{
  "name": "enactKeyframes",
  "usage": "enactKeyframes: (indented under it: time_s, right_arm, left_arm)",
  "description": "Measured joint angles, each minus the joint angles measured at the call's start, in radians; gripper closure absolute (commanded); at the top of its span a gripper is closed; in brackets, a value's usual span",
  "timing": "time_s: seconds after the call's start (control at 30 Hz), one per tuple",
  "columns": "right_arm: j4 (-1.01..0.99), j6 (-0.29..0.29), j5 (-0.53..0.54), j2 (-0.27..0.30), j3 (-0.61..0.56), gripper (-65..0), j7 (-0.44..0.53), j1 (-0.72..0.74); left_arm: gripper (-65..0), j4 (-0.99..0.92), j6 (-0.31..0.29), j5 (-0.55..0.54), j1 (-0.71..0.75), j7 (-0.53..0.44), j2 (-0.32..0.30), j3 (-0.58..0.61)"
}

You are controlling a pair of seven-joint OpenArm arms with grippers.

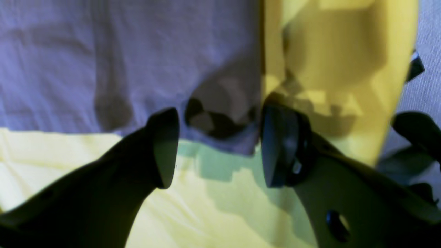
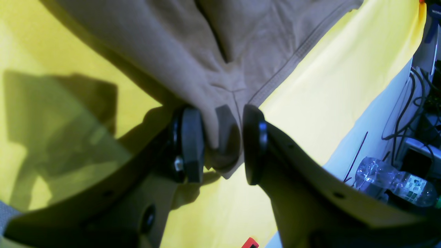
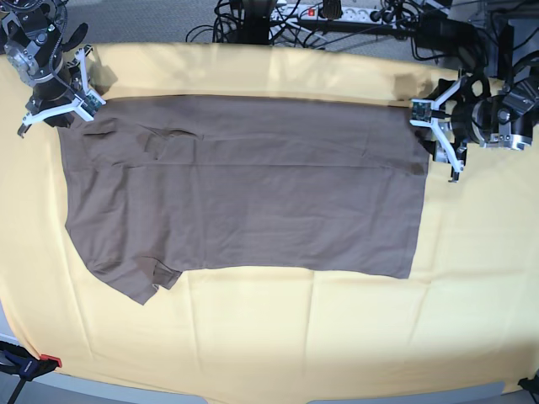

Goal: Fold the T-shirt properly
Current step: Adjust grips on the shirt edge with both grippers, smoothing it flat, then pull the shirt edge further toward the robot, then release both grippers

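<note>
Base view, right end effector [image 2: 217, 146] part open around T-shirt [image 3: 244, 185] corner, left end effector [image 1: 218, 148] spread wide

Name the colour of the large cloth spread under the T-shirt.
Yellow. The cloth shows best in the base view, plain and unpatterned, beneath the brown T-shirt.

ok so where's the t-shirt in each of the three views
Left wrist: the T-shirt fills the upper left, its corner hanging between the left end effector's open jaws.
Right wrist: it fills the top centre, a corner between the right end effector's part-open jaws.
Base: it lies spread flat across the middle.
Shared landmark: the yellow cloth under it, seen in all three views.
</note>
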Motion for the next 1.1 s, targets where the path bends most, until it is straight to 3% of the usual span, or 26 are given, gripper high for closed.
enactKeyframes:
  time_s: [0.1,0.13,0.27,0.3,0.4,0.8,0.93,1.1]
  right_arm:
    - [0.0,0.0,0.0,0.0,0.0,-21.2,0.0,0.0]
    - [0.0,0.0,0.0,0.0,0.0,-21.2,0.0,0.0]
    - [0.0,0.0,0.0,0.0,0.0,-20.7,0.0,0.0]
    - [0.0,0.0,0.0,0.0,0.0,-18.5,0.0,0.0]
    - [0.0,-0.025,0.0,0.0,0.0,0.0,0.0,0.0]
    - [0.011,-0.042,-0.056,0.0,0.0,0.0,-0.042,0.0]
    - [0.024,0.014,-0.044,0.003,0.0,0.0,-0.068,0.0]
    - [0.03,0.087,0.048,0.081,0.0,0.0,-0.161,0.0]
  left_arm:
    - [-35.6,-0.01,-0.006,0.004,-0.003,-0.012,0.008,-0.002]
    - [-32.0,-0.01,-0.007,0.003,-0.003,-0.012,0.008,-0.002]
    - [-2.2,-0.011,-0.014,0.012,-0.002,-0.011,0.009,0.0]
    - [0.0,-0.011,-0.014,0.012,-0.002,-0.011,0.009,0.0]
    - [0.0,0.001,-0.014,0.013,-0.002,-0.005,0.005,0.0]
    - [0.0,0.093,-0.01,-0.005,-0.09,-0.013,-0.039,0.0]
    - [0.0,0.092,-0.01,-0.072,-0.094,-0.009,-0.038,0.0]
    - [0.0,0.092,-0.01,-0.114,-0.094,-0.01,-0.055,0.001]
